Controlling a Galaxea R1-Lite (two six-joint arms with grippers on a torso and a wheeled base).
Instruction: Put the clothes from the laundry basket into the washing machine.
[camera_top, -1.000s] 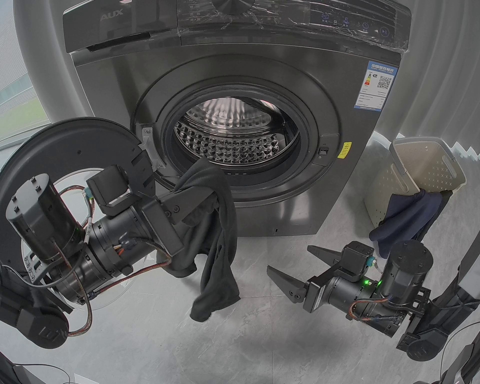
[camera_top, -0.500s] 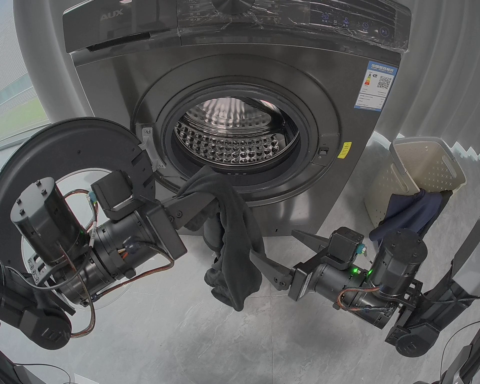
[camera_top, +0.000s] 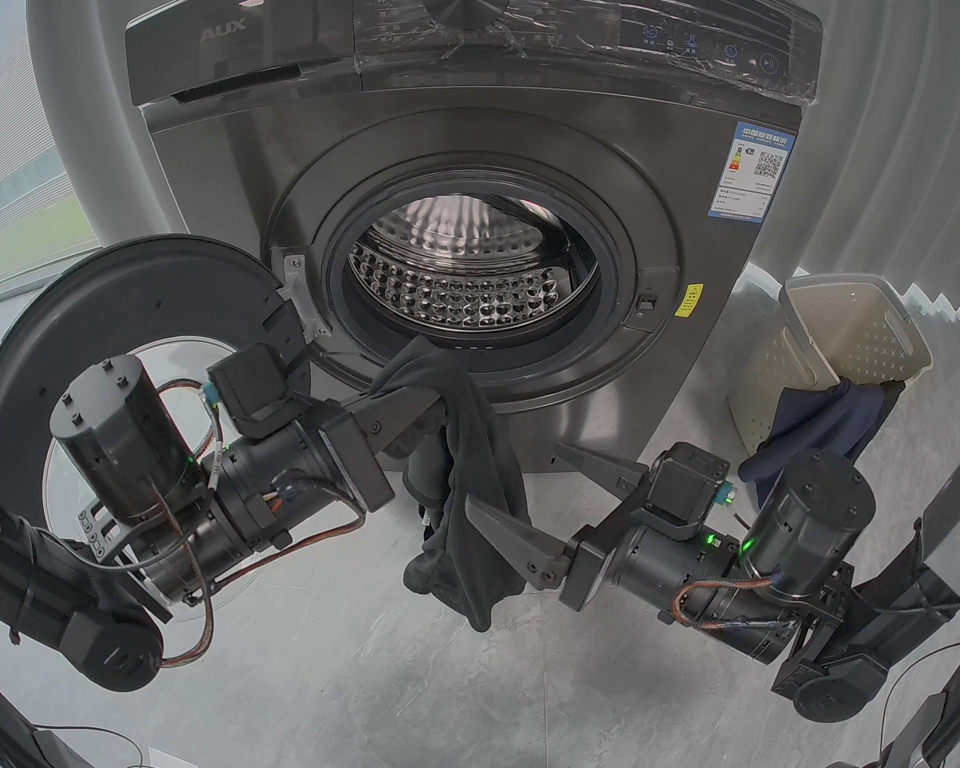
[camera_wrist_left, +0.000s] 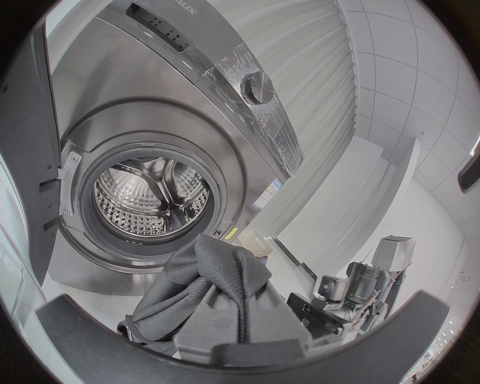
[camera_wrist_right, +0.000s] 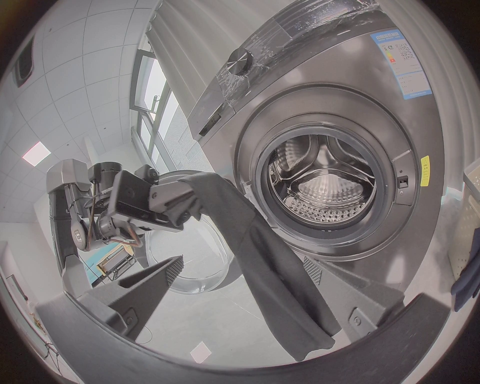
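The right gripper (camera_top: 515, 480) sits nearest, low over the floor (camera_top: 400, 690) in front of the machine, its fingers (camera_top: 505, 535) spread wide and holding nothing. In the right wrist view the hanging tail of the dark garment (camera_top: 450, 575) drops between those open fingers. I cannot tell whether it touches either one.

Just beyond, the left gripper (camera_top: 410, 408) has its fingers closed on the top fold of the garment. The left wrist view shows the cloth pinched and bunched over the fingertips. The garment hangs from there, clear of the floor, just in front of and below the lower lip of the washing machine (camera_top: 620, 140) opening. None of it is inside yet.

The door (camera_top: 120, 290) stands swung fully open on the left. The drum (camera_top: 470, 265) looks bare. Farther off, on the floor by the machine's right corner, the laundry basket (camera_top: 860, 330) leans with a navy garment (camera_top: 810, 435) spilling over its rim.

The step in hand appears to be loading this first piece. The loose tail is long, so the right fingers should probably close on it. Then both arms lift and carry the cloth forward over the lip before letting go, so that nothing drapes outside the seal.
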